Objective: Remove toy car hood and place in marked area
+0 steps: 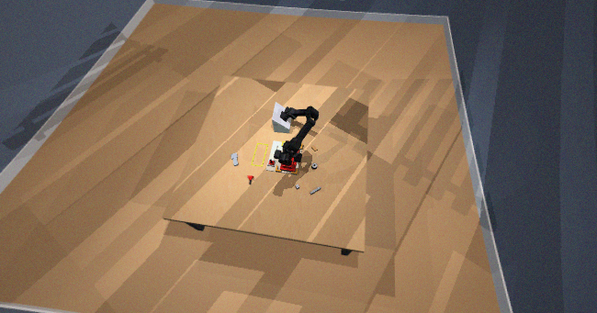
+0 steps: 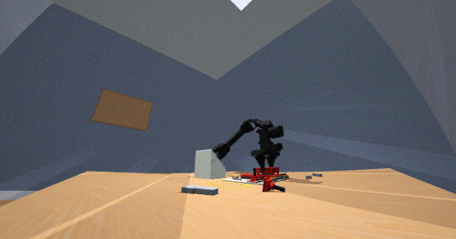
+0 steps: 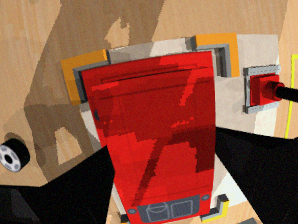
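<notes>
On the toy car (image 3: 160, 143), the gripper (image 3: 160, 183) is clamped across the red hood (image 3: 156, 119), which seems not yet lifted off, so carrying it to the marked area (image 1: 260, 154) beside the car and releasing remain.

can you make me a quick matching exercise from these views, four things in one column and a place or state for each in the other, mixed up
Things:
1. black parallel-jaw gripper
2. yellow dashed rectangle marked on the table
3. small black wheel with a white hub
4. pale grey wedge-shaped block

Places or states:
A. lies loose on the wood beside the car
B. carries the arm's base
C. shut on the flat red hood of the toy car
D. nothing inside it

Pairs: 1-C, 2-D, 3-A, 4-B
</notes>
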Robot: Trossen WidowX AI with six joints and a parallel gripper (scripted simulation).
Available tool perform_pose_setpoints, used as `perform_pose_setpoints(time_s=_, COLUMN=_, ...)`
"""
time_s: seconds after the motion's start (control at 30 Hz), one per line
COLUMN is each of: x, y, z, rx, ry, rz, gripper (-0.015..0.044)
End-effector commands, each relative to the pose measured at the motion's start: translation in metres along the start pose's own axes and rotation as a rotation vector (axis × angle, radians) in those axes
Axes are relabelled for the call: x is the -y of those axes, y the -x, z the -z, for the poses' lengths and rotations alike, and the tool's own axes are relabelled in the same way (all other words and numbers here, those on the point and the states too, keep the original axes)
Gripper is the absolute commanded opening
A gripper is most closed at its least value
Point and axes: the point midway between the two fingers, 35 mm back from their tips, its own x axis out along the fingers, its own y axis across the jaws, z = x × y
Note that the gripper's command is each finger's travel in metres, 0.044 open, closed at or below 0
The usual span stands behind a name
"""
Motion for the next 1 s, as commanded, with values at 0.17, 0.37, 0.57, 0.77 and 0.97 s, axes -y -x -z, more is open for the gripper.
perform_pose_setpoints(time_s=0.17, x=0.001, y=0.008, z=-0.001, rx=0.006, ry=0.002, rz=0.003, gripper=0.0)
perform_pose_setpoints(time_s=0.37, x=0.001, y=0.012, z=-0.001, rx=0.006, ry=0.002, rz=0.003, gripper=0.0)
perform_pose_setpoints(time_s=0.57, x=0.001, y=0.016, z=-0.001, rx=0.006, ry=0.002, rz=0.003, gripper=0.0)
perform_pose_setpoints(time_s=0.77, x=0.001, y=0.021, z=-0.001, rx=0.005, ry=0.002, rz=0.003, gripper=0.0)
perform_pose_setpoints(time_s=0.97, x=0.001, y=0.045, z=-0.002, rx=0.005, ry=0.002, rz=0.005, gripper=0.0)
